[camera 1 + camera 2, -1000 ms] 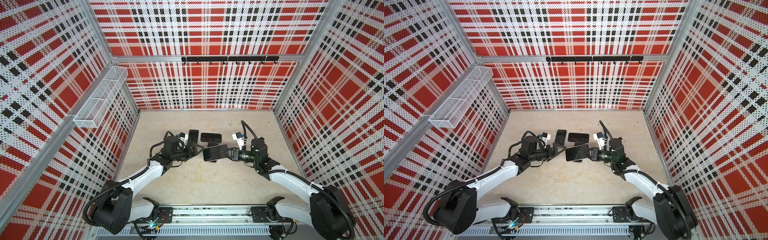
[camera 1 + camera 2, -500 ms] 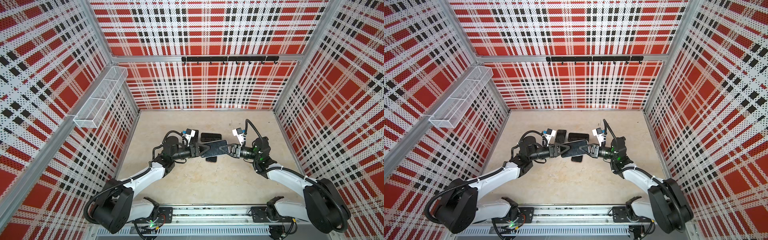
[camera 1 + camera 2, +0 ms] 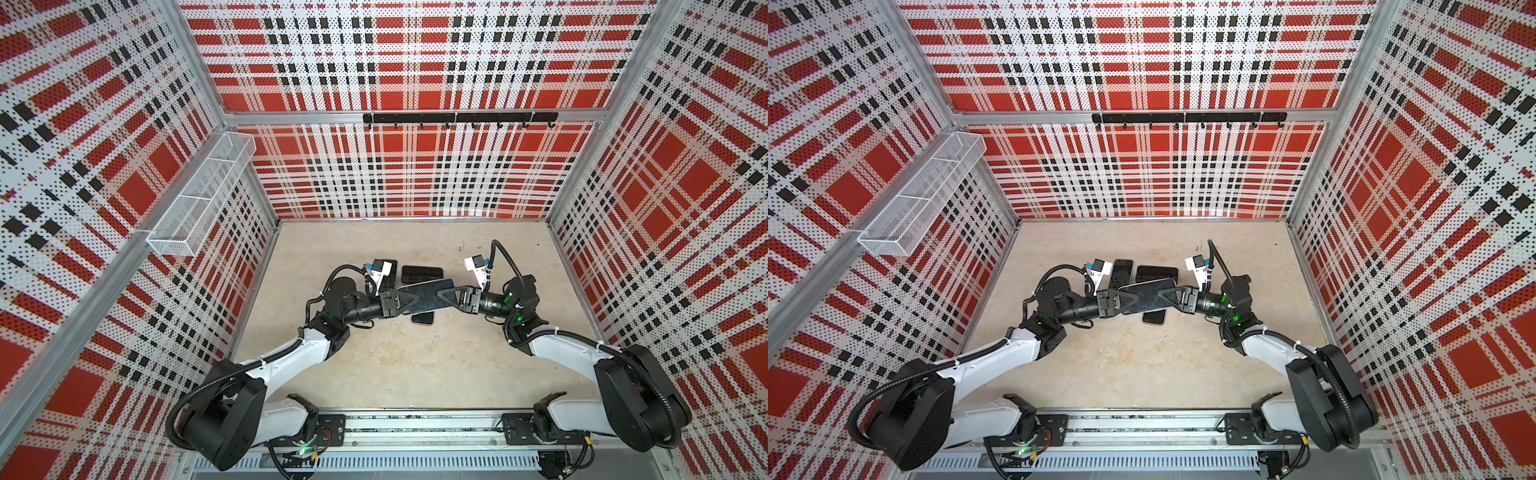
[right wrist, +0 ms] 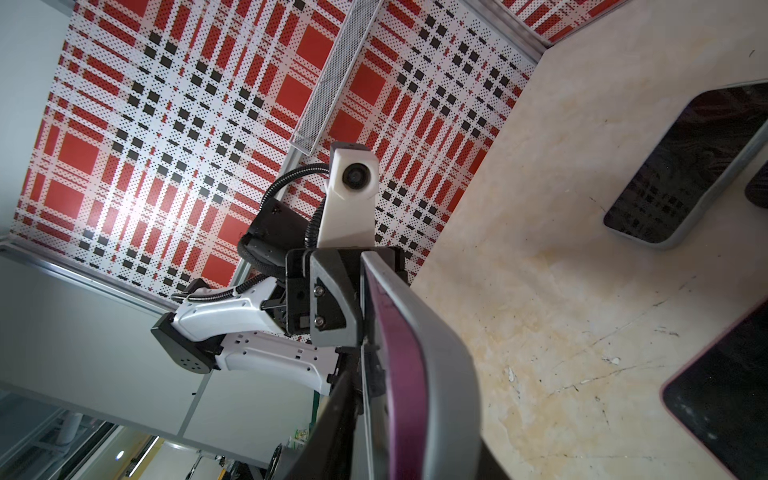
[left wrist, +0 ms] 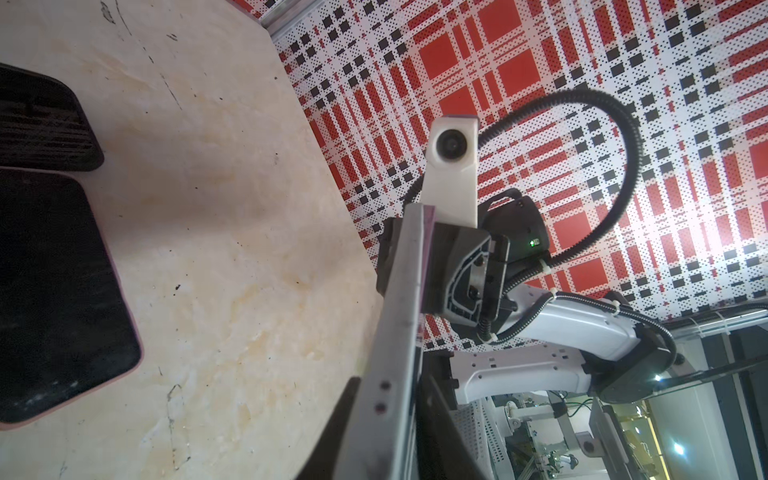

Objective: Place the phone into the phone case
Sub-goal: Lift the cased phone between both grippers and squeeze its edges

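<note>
The phone [image 3: 426,293] is a dark glossy slab with a grey rim and a purple strip along its edge. It hangs level above the table, in both top views [image 3: 1147,297], between my two grippers. My left gripper [image 3: 409,300] is shut on its left end, its fingers pressed to both faces in the left wrist view [image 5: 386,415]. My right gripper [image 3: 440,296] straddles the right end; how tightly its jaws sit on the phone [image 4: 436,365] does not show. A black glossy phone lies flat on the table just behind the phone.
Another dark phone [image 3: 422,318] lies under the held one. Another dark slab [image 3: 388,282] lies beside the left wrist camera. A pink-rimmed phone [image 5: 54,291] and a grey-rimmed one [image 4: 681,170] lie flat. A wire basket [image 3: 199,199] hangs on the left wall, a hook rail [image 3: 457,118] on the back.
The right gripper turned the phone level and lifted it. The left gripper came in open and closed on the phone's free end.
</note>
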{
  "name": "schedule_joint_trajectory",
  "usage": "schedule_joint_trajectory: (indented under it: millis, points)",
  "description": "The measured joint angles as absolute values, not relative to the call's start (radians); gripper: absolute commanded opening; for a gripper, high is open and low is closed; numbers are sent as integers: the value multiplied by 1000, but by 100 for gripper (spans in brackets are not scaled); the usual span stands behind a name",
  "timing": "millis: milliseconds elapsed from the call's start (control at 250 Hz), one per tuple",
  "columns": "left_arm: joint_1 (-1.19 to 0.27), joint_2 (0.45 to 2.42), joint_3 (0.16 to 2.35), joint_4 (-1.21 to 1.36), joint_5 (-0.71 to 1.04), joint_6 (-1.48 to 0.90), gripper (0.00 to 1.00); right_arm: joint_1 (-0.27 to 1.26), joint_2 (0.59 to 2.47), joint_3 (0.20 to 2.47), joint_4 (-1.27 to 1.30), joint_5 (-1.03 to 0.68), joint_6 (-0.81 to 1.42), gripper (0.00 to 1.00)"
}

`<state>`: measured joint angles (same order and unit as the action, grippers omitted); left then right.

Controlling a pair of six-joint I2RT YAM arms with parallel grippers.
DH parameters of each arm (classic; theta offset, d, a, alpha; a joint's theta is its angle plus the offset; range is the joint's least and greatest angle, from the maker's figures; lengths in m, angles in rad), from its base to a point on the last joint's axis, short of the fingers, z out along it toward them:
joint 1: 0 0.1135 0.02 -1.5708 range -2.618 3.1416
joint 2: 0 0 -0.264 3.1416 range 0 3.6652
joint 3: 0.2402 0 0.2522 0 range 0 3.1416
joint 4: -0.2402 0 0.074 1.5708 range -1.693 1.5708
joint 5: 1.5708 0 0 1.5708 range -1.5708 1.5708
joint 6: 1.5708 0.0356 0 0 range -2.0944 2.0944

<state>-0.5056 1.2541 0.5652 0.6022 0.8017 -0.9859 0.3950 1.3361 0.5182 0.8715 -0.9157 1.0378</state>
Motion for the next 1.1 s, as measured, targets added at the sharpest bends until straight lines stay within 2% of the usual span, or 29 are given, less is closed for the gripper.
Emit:
schedule_joint_trajectory:
  millis: [336, 452, 584, 696, 844, 924, 1097]
  points:
    - [-506, 1254, 561, 659, 809, -995, 18, 369, 1407, 579, 985, -916, 1127, 37]
    - [-507, 1254, 561, 666, 809, -998, 17, 368, 1415, 582, 1007, -915, 1146, 34]
    - [-513, 1254, 561, 674, 809, -999, 17, 365, 1415, 582, 1006, -904, 1145, 24]
    - [-513, 1259, 561, 675, 809, -1009, 17, 365, 1415, 584, 1007, -897, 1136, 11]
    - [-512, 1267, 561, 681, 812, -1021, 17, 365, 1415, 587, 1007, -903, 1126, 4]
    - [-512, 1271, 561, 686, 812, -1021, 17, 364, 1414, 587, 1005, -900, 1112, 8]
    - [-516, 1276, 561, 692, 808, -1021, 14, 364, 1413, 587, 975, -876, 1072, 32]
